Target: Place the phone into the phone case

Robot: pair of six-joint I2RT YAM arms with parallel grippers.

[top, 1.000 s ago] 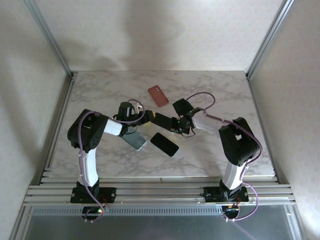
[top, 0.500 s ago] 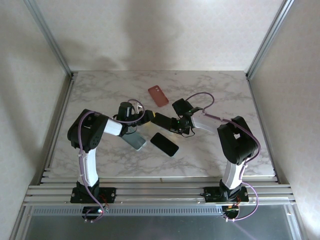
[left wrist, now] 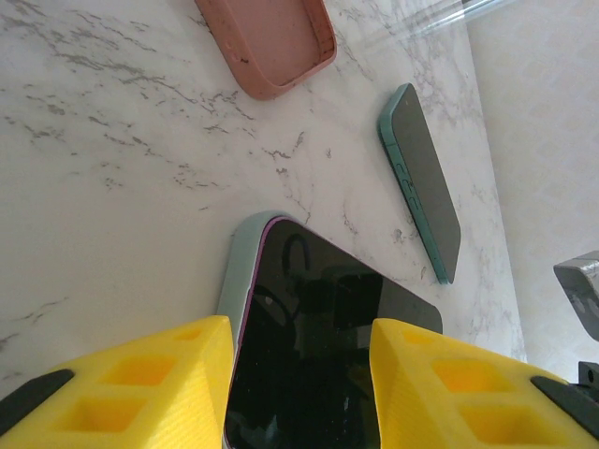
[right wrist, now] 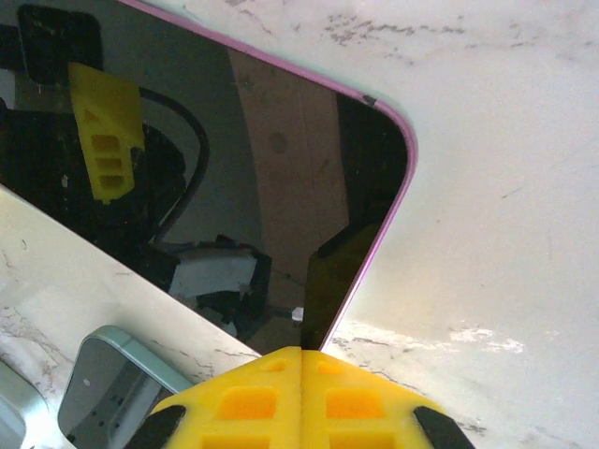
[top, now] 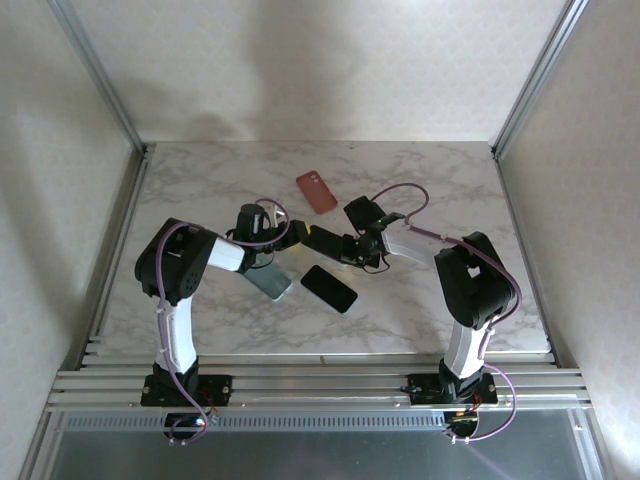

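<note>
Almost nothing has moved in the last second: we see the right arm (top: 470, 280) edged a shade to the left, while the phones, the cases and the left arm (top: 180, 265) lie as before. We find the phone (left wrist: 328, 346), black-screened with a purple-pink edge, on the marble worktop (top: 450, 180) near its middle, between the two arms. One long side and a far corner sit inside the rim of the pale green phone case (left wrist: 236, 271). The left jaws stand partly open and hang over phone and case together. One yellow pad (left wrist: 140, 374) is near the case's rim and the other over the phone's screen, so we read them as gripping neither. The right jaws are fully closed on nothing, pads (right wrist: 243, 393) pressed together. Their tip sits right at the phone's long edge near a corner; whether it touches we cannot tell. Near the phone lies a second phone (left wrist: 421, 178) with a teal edge, screen up. Beyond both, well apart from the jaws, lies a pink case (left wrist: 271, 42).
</note>
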